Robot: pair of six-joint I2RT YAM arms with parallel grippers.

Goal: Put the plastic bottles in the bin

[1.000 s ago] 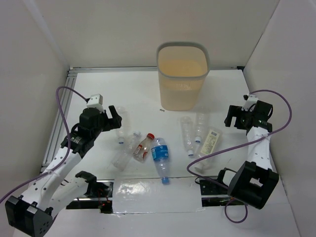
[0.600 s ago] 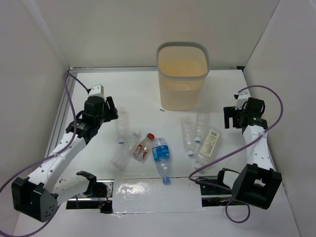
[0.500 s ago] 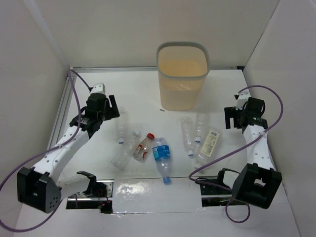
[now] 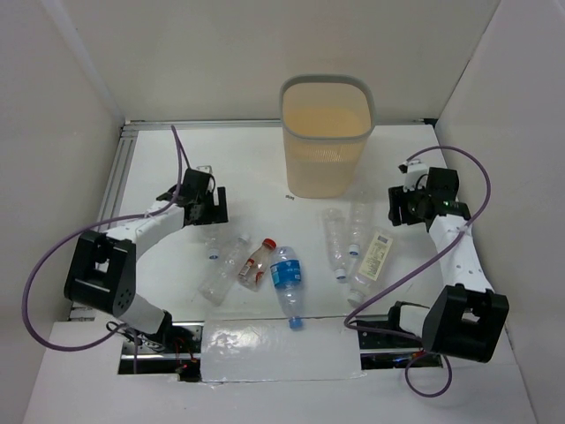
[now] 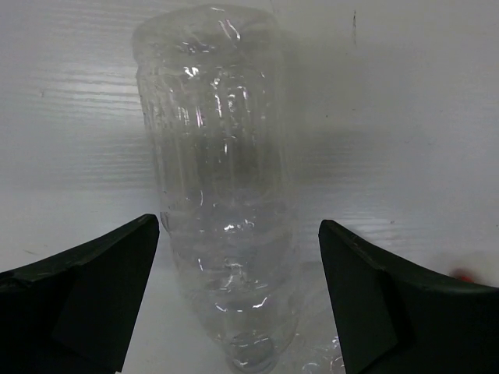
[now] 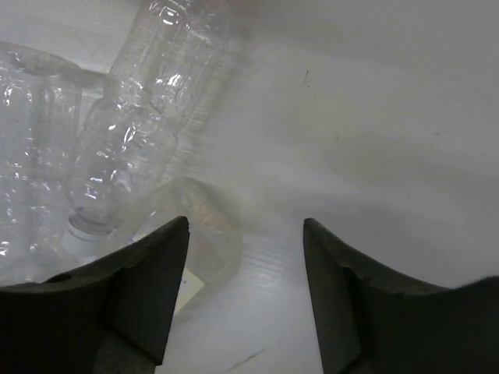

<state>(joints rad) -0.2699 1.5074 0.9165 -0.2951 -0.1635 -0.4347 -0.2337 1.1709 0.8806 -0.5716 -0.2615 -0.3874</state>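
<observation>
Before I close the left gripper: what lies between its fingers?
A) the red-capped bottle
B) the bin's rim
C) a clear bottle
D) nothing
C: the left wrist view shows a clear bottle between the open fingers of the left gripper, with gaps on both sides.

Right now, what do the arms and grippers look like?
The left arm and right arm match: white links, black joint housings, a purple cable off each wrist. The left gripper and right gripper have matte black wedge fingers.

White table (image 4: pixel 256 163), pale walls (image 4: pixel 265 44)
</observation>
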